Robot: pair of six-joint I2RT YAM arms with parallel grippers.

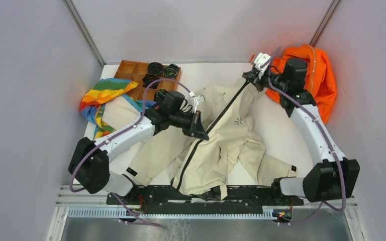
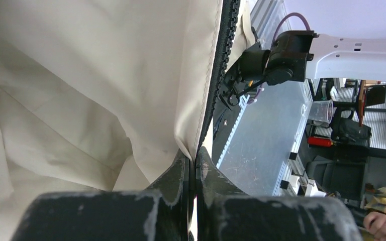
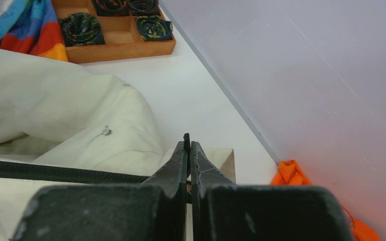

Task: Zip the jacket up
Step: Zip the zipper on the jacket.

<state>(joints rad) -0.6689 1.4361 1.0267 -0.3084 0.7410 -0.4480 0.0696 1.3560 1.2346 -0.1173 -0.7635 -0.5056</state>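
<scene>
The cream jacket [image 1: 221,145] lies spread in the middle of the table [image 1: 206,73], with the collar end far from me and the hem at the near edge. The right gripper [image 1: 248,79] is closed on the top end of the front, near the orange garment [image 1: 324,70]. In its wrist view the two fingers are pressed together on the cloth where the dark zipper [image 1: 224,108] ends. The left gripper [image 1: 199,129] is also closed, pinching the zipper line about halfway along. I cannot tell from its wrist view if it has the slider itself or only the tape and cloth beside it. Between the two grippers the zipper runs as one straight, tight line, so I judge the step in hand is to pull the slider toward the collar while the right arm gives tension. To do it well I would hold the right gripper firm and move the left one exactly along that line, low and slow, so no cloth folds into the teeth. If the line goes slack or the left fingers slip off, I would stop and grip again. The rainbow cloth [image 1: 103,93] and the wooden tray [image 1: 125,70] are at the left, apart from this path.
</scene>
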